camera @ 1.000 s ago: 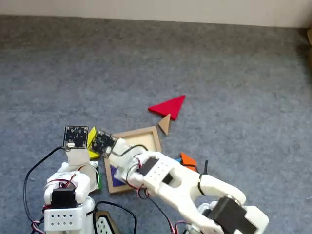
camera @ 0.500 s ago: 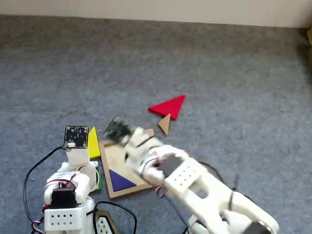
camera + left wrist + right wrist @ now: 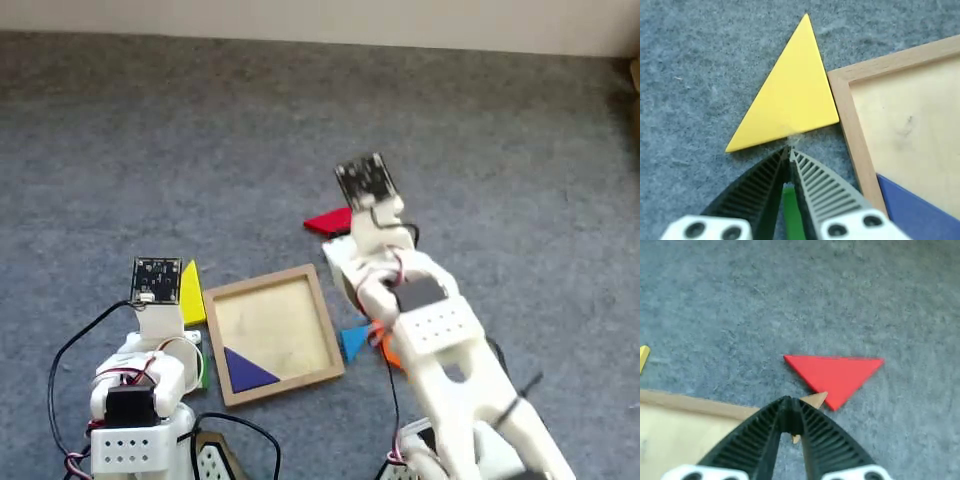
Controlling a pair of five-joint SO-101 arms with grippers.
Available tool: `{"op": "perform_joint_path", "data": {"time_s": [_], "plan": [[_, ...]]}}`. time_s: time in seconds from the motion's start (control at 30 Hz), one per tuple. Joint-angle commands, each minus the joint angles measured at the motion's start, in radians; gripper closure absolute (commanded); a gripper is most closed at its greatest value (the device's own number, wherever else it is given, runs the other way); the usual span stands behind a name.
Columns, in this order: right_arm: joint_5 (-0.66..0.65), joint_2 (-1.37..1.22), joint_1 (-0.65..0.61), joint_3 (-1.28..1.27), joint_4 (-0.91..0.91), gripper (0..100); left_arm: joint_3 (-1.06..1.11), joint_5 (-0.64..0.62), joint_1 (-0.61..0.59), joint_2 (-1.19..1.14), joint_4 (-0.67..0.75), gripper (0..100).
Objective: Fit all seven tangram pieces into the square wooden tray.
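You have a fuzzy grey carpet point(image 3: 500, 150) under everything. The square wooden tray point(image 3: 262, 279) lies flat on it. It has smooth pale wood inside and a dark blue triangle point(image 3: 245, 370) in one corner. The flat red triangle point(image 3: 837, 372) lies on the carpet near the tray. The yellow triangle point(image 3: 790, 95) lies just beside the tray's rim. Your left gripper point(image 3: 788, 152) has its ribbed fingers pressed together at that triangle's edge. Your right gripper point(image 3: 789, 402) has its fingers squeezed together too, over the small tan triangle point(image 3: 814, 400) right next to the red one.

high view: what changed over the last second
The right gripper swung off the tray toward the red triangle and now sits shut over the tan triangle. The left gripper and yellow triangle stayed put.
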State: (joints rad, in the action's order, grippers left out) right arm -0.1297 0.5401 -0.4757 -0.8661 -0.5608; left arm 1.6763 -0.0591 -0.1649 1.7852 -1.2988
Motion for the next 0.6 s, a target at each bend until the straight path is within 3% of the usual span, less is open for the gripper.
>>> {"op": "perform_joint_path", "data": {"time_s": [0.0, 0.1, 0.27, 0.57], "plan": [[0.014, -0.203, 0.013, 0.263, -0.084, 93.6, 0.021, 0.009, -0.012, 0.007, -0.006, 99], [0.15, -0.381, 0.013, 0.46, -0.17, 87.2, 0.021, 0.009, -0.012, 0.007, -0.006, 99], [0.404, -0.631, 0.013, 0.72, -0.213, 86.4, 0.021, 0.009, -0.012, 0.007, -0.006, 99], [0.413, -0.914, 0.016, 0.944, -0.209, 86.4, 0.021, 0.009, -0.012, 0.007, -0.006, 99]]}}
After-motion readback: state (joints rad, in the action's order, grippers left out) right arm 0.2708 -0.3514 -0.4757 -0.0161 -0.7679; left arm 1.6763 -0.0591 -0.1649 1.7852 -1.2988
